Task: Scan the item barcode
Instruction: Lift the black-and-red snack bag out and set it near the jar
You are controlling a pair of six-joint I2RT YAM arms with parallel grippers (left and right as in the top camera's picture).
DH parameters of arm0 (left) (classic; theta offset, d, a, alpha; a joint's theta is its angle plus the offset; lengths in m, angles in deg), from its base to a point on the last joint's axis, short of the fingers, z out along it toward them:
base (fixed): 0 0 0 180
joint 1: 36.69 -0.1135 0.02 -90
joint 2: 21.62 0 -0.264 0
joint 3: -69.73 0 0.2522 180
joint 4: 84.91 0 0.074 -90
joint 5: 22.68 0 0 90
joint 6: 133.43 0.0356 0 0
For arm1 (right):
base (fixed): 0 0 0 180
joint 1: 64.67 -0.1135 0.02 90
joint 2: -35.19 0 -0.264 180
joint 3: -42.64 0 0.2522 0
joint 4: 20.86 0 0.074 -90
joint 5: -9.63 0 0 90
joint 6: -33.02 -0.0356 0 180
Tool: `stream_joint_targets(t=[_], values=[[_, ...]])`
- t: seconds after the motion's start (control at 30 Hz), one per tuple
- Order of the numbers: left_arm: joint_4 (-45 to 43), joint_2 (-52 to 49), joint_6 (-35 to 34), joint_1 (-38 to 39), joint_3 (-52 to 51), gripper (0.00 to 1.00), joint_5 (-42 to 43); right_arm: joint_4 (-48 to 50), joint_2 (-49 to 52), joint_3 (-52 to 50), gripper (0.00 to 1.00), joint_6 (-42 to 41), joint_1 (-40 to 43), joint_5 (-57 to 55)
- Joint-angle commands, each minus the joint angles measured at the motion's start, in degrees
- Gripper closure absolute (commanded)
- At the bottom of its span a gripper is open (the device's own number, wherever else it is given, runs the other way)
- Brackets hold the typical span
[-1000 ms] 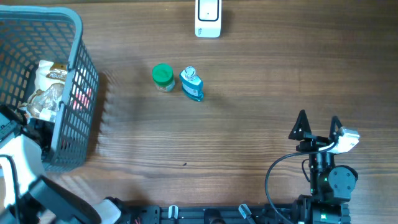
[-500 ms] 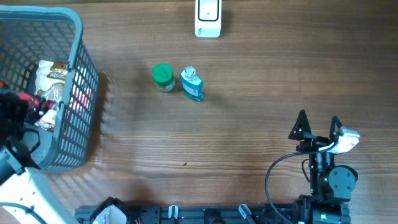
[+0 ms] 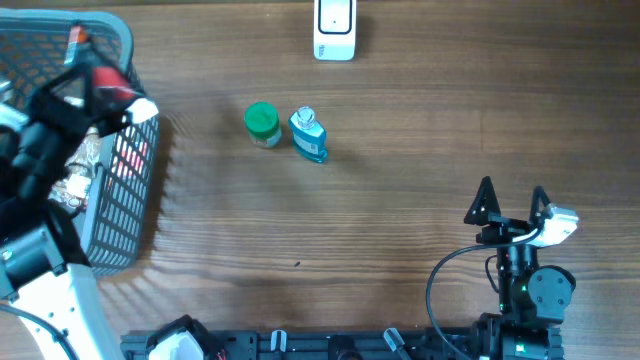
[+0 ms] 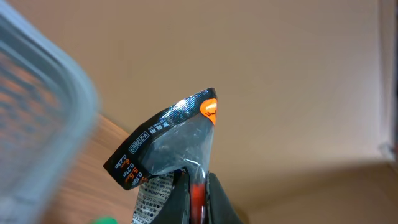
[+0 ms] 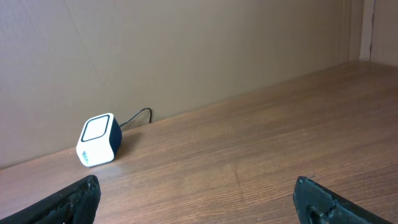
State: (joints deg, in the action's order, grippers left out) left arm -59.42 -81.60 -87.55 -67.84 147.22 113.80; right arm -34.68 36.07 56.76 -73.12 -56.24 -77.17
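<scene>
Two things had changed since a second before: the left gripper had risen out of the basket and hung over its right rim, and a packet had come up with it, pinched between the pressed-together jaws; earlier the arm sat low at the basket's near corner. The packet was crinkled, glossy foil, dark with white print and an orange-red patch at its top corner, well apart from the scanner — a white, rounded box at the far edge of the table; the basket was grey plastic lattice; the right gripper stood spread and unmoved over wood-grain; a green-lidded jar and a blue bottle stood side by side — unmoved too.
</scene>
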Motion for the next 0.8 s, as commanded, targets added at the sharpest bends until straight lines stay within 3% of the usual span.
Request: stream_joint_targets(t=[0.0, 0.3, 0.5, 0.77], values=[[-1.5, 0.8, -1.3, 9.1, 1.2, 0.96, 0.9, 0.2, -0.5, -0.1, 0.00, 1.0, -0.1, 0.7], [-0.3, -4.8, 2.6, 26.2, 1.2, 0.96, -5.0, 0.2, -0.5, -0.1, 0.00, 1.0, -0.1, 0.7], [0.2, -11.8, 6.5, 32.5, 1.2, 0.96, -5.9, 0.2, -0.5, -0.1, 0.00, 1.0, -0.1, 0.7], [7.3, -18.2, 12.3, 37.1, 1.2, 0.96, -13.2, 0.2, -0.5, -0.1, 0.00, 1.0, -0.1, 0.7]])
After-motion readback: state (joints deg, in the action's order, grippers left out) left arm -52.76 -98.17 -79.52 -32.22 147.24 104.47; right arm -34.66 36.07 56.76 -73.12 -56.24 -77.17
